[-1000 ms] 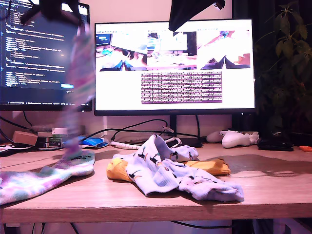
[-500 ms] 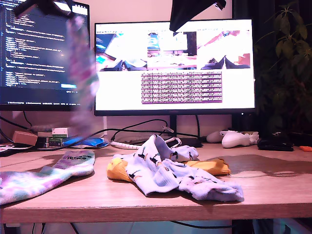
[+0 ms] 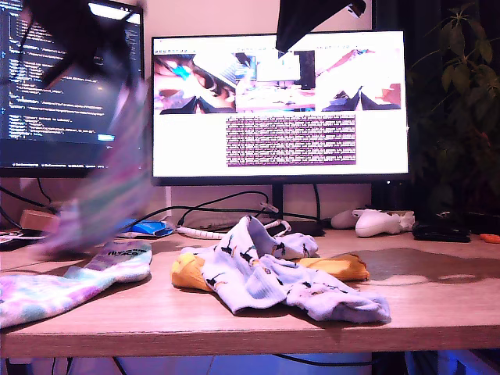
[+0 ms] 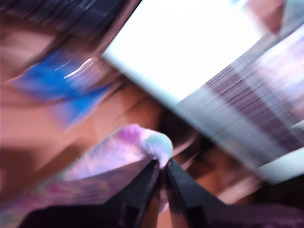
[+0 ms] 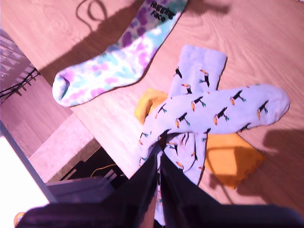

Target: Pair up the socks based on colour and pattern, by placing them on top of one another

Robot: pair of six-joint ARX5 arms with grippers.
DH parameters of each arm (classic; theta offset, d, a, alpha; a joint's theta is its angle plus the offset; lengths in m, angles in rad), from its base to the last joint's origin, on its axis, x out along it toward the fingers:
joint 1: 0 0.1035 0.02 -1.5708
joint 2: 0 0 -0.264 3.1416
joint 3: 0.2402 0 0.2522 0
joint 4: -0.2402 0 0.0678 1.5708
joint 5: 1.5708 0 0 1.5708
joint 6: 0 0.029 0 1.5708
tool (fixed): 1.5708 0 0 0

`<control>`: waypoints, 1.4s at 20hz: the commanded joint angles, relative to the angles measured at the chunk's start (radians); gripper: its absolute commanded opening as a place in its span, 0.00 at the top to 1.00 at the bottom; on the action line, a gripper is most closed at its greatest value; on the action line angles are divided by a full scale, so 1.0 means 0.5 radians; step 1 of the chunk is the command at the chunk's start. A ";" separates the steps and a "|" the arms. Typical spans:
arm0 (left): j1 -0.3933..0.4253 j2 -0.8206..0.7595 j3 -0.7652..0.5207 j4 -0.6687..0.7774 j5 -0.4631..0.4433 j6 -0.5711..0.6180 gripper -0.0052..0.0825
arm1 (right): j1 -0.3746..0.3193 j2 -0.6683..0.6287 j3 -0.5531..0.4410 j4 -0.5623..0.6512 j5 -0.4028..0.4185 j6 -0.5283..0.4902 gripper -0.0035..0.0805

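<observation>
Socks are what I am sorting, and the step in hand is the tie-dye pair. Starting at the exterior view's left, my first gripper (image 4: 161, 167) is up in front of the dark monitor (image 3: 70, 86), jaws clenched on one tie-dye sock (image 3: 109, 187), which trails below them in a blur. The first wrist view shows a fold of it (image 4: 137, 147) bunched right at the pinched tips. Directly under those jaws its mate, the second tie-dye sock (image 3: 62, 285), lies flat on the desk (image 3: 437, 301) with its lettered cuff toward the middle of the desk.

Further along the exterior view, the two bird-print socks (image 3: 281, 281) lie crossed over the mustard socks (image 3: 344, 267). My second gripper (image 5: 159, 164) hangs high above that heap, jaws pressed together on nothing, with the birds just beneath its tips in the second wrist view.

I judge the next move is to bring the hanging sock down along its mate, cuff toward cuff, then let go. It swings freely, so I would slow the descent to keep it from folding. The bird and mustard pairs are already stacked together.
</observation>
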 commanded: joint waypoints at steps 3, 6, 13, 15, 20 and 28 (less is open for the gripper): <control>-0.030 -0.047 0.006 0.172 0.069 -0.195 0.96 | 0.006 -0.027 0.017 -0.005 -0.007 -0.005 0.97; -0.037 -0.047 0.006 0.279 0.080 -0.173 0.96 | 0.006 -0.027 0.017 -0.004 -0.007 -0.005 0.97; -0.037 -0.043 0.006 0.084 0.118 -0.051 0.96 | 0.006 -0.027 0.017 -0.002 -0.008 -0.005 0.97; -0.037 -0.042 0.006 0.084 0.172 -0.052 0.96 | 0.006 -0.027 0.017 -0.003 -0.008 -0.005 0.97; -0.037 -0.042 0.006 0.034 0.386 -0.051 0.96 | 0.006 -0.027 0.017 -0.004 -0.008 -0.005 0.97; -0.045 -0.043 0.006 -0.153 0.634 0.040 0.96 | 0.006 -0.027 0.017 -0.019 -0.015 -0.005 0.97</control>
